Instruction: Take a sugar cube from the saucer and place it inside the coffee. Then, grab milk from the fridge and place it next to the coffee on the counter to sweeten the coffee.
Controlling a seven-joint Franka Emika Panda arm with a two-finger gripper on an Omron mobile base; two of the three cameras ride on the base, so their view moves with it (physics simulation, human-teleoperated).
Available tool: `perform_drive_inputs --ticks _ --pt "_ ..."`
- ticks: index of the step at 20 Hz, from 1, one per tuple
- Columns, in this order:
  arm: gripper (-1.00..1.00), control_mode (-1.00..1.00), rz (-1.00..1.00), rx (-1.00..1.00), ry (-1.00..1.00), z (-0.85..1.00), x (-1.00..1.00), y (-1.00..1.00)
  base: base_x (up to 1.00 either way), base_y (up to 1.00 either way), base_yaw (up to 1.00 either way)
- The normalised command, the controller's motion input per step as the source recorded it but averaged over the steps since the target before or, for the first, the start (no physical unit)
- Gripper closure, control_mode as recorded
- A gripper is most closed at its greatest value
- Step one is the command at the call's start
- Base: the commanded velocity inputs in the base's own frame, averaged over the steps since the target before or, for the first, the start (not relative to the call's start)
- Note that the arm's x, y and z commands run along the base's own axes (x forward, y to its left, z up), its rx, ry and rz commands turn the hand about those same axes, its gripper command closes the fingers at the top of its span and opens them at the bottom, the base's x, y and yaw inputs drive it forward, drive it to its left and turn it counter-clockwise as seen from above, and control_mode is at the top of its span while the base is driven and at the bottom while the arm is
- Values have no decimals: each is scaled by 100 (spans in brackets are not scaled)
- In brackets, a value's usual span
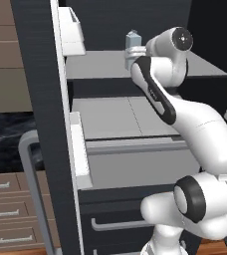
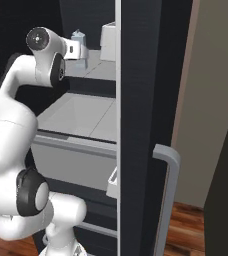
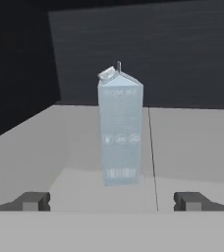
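Pincer (image 3: 112, 201) wide, empty, lined up on the milk (image 3: 120, 129) standing upright mid-shelf (image 3: 192, 147) in the fridge (image 1: 36, 99). Push straight in until you straddle the carton, then close low.

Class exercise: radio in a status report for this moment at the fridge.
Gripper open, empty, short of the milk. Milk upright on fridge shelf. Nothing between them.

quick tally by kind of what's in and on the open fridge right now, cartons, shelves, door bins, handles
Pale blue-grey gable-top milk carton: 1
Pale grey fridge shelves: 2
White door bins: 4
Long grey bar handles on the doors: 2
Total: 9
The open pincer faces the carton without touching it.
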Motion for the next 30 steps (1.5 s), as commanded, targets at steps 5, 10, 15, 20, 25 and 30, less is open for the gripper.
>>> perform_drive_inputs --ticks 5,10,15,20,25,30 --pt "-100 -100 0 0 0 3 34 0 0 0 0" --pt "-100 -100 0 0 0 0 36 0 0 0 0" --pt "-100 -100 0 0 0 0 38 0 0 0 0" --pt "-100 -100 0 0 1 0 39 0 0 0 0" --pt "-100 -100 0 0 1 0 38 0 0 0 0" --pt "-100 -100 0 0 1 0 36 0 0 0 0"
